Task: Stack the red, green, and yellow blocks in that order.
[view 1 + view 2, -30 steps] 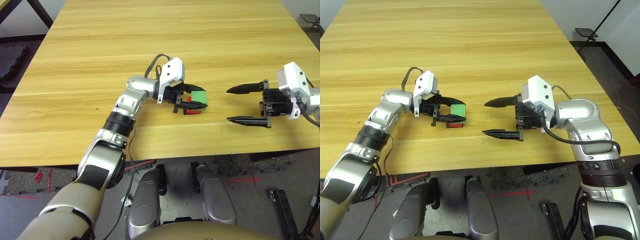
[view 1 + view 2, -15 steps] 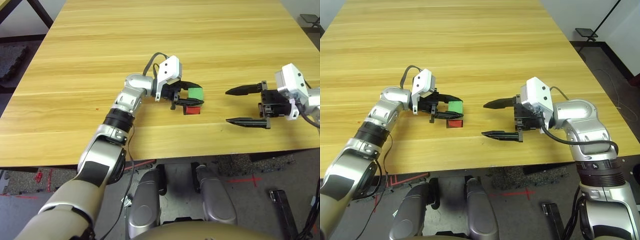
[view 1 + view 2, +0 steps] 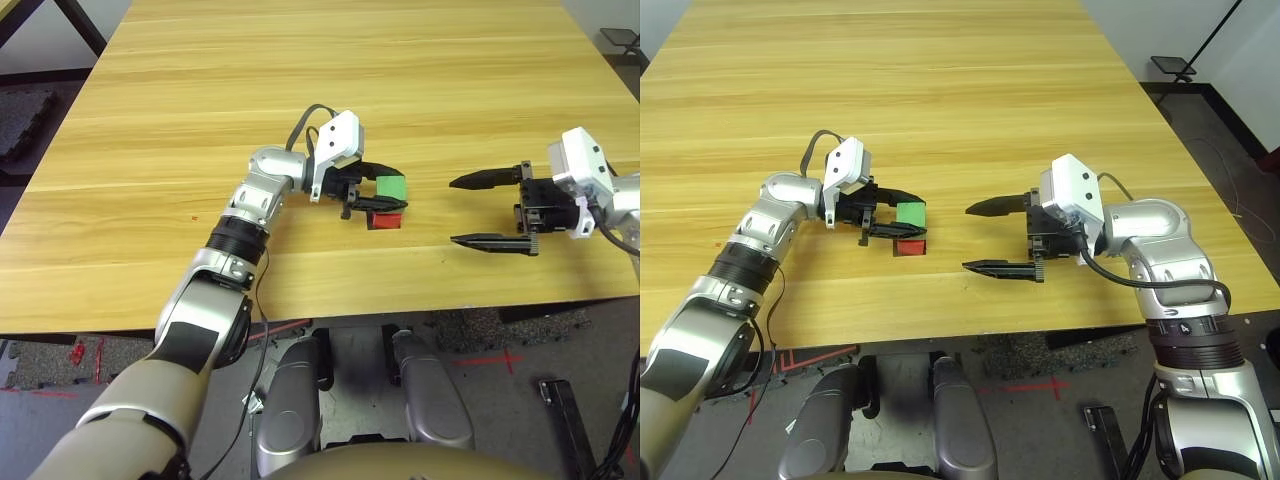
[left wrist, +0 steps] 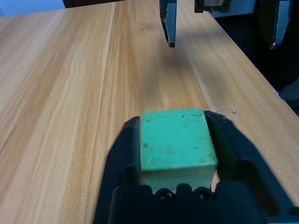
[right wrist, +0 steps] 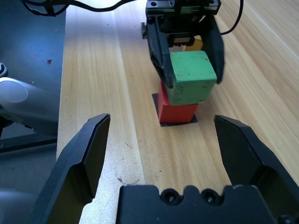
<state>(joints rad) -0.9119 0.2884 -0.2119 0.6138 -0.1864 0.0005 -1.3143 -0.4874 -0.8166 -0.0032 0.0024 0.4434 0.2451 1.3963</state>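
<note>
The green block (image 5: 191, 74) sits on the red block (image 5: 176, 111), offset a little to one side. My left gripper (image 3: 398, 192) reaches in from the left, its two black fingers (image 5: 161, 51) pressed against the green block's sides, also seen close up in the left wrist view (image 4: 175, 144). A sliver of the yellow block (image 5: 196, 44) peeks out behind that gripper, mostly hidden. To the right of the stack my right gripper (image 3: 488, 210) hovers open and empty, its tips pointing at the stack.
The red block stands on a flat black square patch (image 5: 161, 123) on the wooden table (image 3: 300, 80). The table's front edge (image 3: 400, 300) runs close below both grippers. Bare wood spreads behind and to the left.
Over the second, my left gripper shifted slightly back and left with the green block, settling it over the red one. In the last half second nothing visibly moved.
</note>
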